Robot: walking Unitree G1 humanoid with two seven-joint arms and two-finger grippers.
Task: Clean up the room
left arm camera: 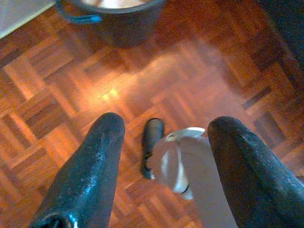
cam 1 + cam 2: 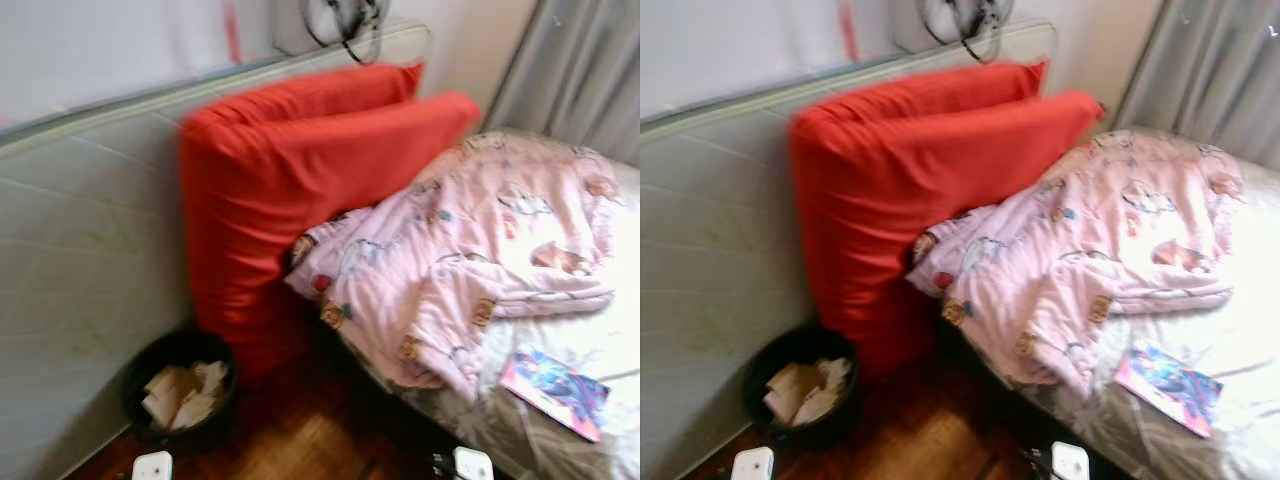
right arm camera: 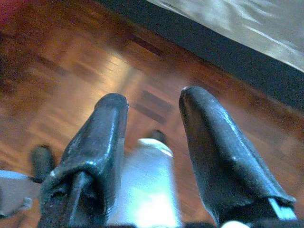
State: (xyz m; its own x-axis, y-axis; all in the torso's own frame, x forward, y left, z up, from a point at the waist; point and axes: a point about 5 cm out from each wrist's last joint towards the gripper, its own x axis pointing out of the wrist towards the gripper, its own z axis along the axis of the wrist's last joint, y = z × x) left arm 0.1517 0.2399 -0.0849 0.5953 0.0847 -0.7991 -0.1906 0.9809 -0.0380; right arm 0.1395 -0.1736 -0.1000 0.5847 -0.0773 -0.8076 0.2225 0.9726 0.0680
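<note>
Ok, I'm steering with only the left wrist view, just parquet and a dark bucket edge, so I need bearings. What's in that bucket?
Observer: The black bin holds crumpled paper.
Operator: What stands next to it?
Observer: A big red cushion leans against the pale wall panel, right beside the bin.
Operator: Anything on the bed?
Observer: A rumpled pink blanket, and a colourful book lying near the mattress edge.
Operator: And my right gripper?
Observer: The right gripper is open over bare floor beside the bed.

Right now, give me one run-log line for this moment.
left gripper: open, empty, over floor | right gripper: open, empty | bin: paper inside, beside red pillows | bed: pink blanket, book
</note>
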